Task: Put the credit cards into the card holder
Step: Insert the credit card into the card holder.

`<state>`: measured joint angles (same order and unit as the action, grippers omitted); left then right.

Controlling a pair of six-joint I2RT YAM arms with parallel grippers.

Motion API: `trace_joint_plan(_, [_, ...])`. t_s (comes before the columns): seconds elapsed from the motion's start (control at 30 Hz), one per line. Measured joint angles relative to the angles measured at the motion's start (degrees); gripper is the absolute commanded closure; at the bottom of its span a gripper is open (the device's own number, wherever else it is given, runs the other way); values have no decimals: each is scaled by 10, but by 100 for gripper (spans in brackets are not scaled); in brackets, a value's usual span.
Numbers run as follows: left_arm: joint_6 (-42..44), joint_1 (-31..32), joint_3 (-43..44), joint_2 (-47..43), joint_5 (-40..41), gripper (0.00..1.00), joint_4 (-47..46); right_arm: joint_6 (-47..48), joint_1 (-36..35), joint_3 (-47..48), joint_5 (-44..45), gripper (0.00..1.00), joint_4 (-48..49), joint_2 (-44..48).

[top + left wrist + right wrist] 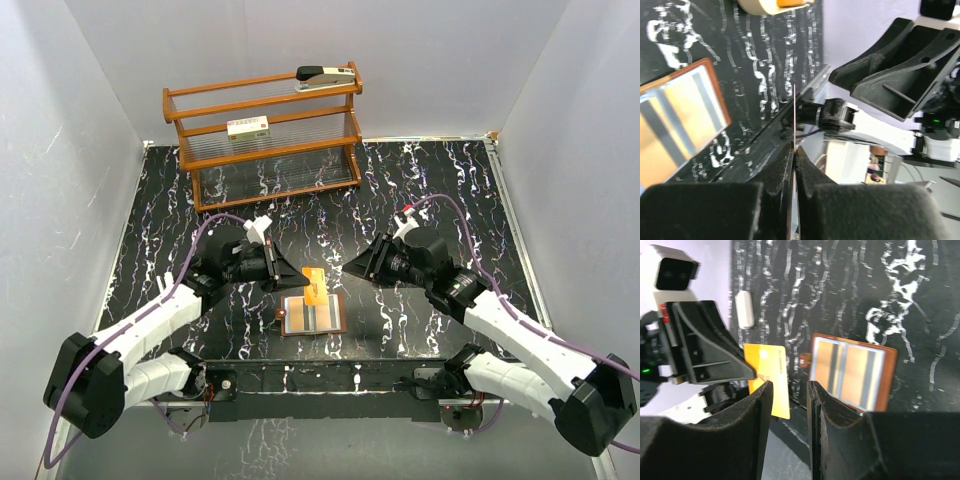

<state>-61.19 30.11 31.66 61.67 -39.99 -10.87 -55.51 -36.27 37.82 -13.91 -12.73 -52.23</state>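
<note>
The card holder [313, 314] lies open on the black marbled table near the front edge, a brown leather wallet with tan inner panels; it also shows in the left wrist view [675, 120] and the right wrist view [852, 371]. My left gripper [298, 280] is shut on an orange-yellow credit card [314, 286] and holds it upright just above the wallet's far edge. That card is edge-on in the left wrist view [795, 112] and face-on in the right wrist view [771, 375]. My right gripper [352, 268] is open and empty, facing the card from the right, a short way off.
A wooden rack [262, 135] stands at the back with a stapler [325, 77] on top and a white box with a red label [249, 127] on a shelf. A small white object [744, 307] lies on the table to the left of the card.
</note>
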Motion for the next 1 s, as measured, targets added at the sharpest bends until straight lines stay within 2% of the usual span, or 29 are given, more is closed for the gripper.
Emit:
trace_joint_plan(0.3, [101, 0, 21, 89, 36, 100, 115, 34, -7, -1, 35, 67, -51, -82])
trace_joint_plan(0.67, [159, 0, 21, 135, 53, 100, 160, 53, -65, -1, 79, 66, -55, -184])
trace_joint_plan(1.0, [178, 0, 21, 156, 52, 100, 164, 76, -97, 18, 111, 68, -55, -272])
